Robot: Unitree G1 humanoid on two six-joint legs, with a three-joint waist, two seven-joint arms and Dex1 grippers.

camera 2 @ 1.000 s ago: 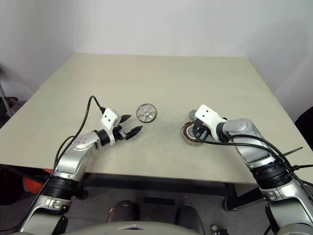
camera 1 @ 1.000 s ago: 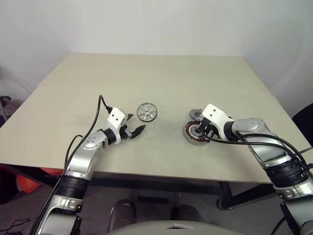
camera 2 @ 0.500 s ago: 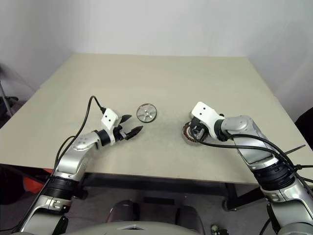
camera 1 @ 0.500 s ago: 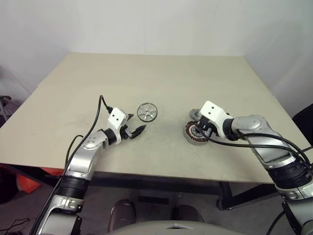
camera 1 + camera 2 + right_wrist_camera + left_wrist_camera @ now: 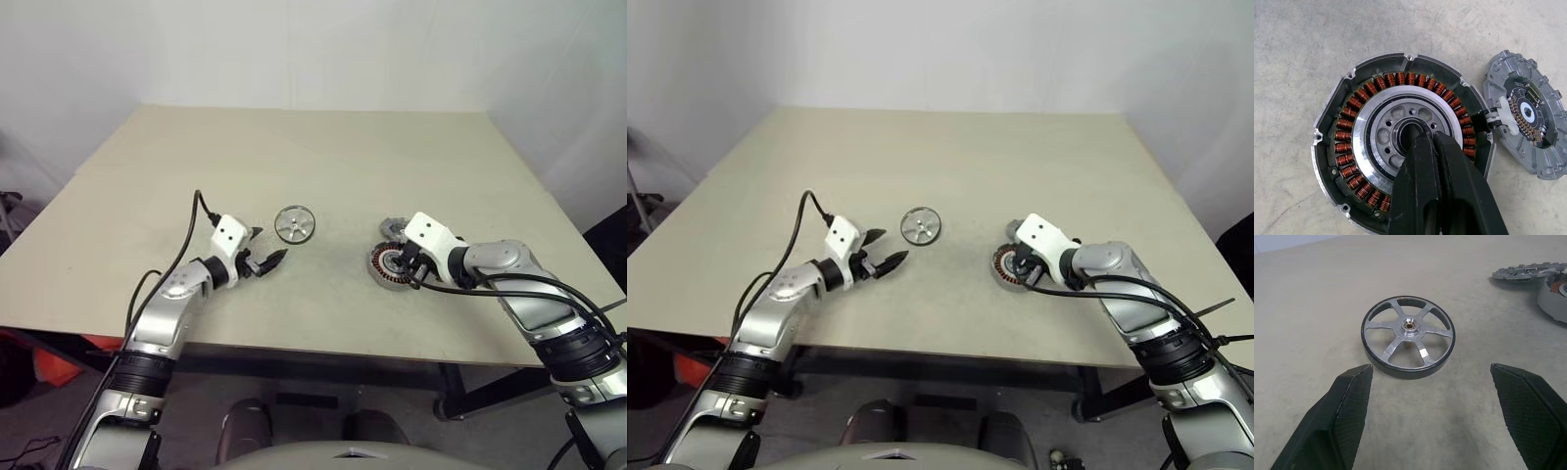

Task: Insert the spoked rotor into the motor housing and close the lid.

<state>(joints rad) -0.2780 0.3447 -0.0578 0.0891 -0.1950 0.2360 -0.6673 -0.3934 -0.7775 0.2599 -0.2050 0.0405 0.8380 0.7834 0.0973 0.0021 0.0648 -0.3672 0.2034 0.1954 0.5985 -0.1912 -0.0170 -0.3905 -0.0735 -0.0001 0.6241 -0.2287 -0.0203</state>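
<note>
The spoked rotor (image 5: pixel 294 224) is a silver wheel lying flat on the table; it also shows in the left wrist view (image 5: pixel 1408 335). My left gripper (image 5: pixel 266 258) is open, pointing at the rotor from a short way off, nothing between its fingers (image 5: pixel 1344 418). The motor housing (image 5: pixel 1400 144), a grey cup with copper windings, lies on the table (image 5: pixel 393 265). My right gripper (image 5: pixel 1430 139) is shut, its tips over the housing's central hole, holding nothing. The lid (image 5: pixel 1528 117) lies flat beside the housing with its dark-centred face up.
The beige table (image 5: pixel 313 157) spreads wide behind the parts. Its front edge runs just below both arms. A black cable (image 5: pixel 191 235) loops from my left wrist.
My right gripper stays shut over the housing with only a slight wobble. The left gripper has drawn back slightly and the parts have not moved.
</note>
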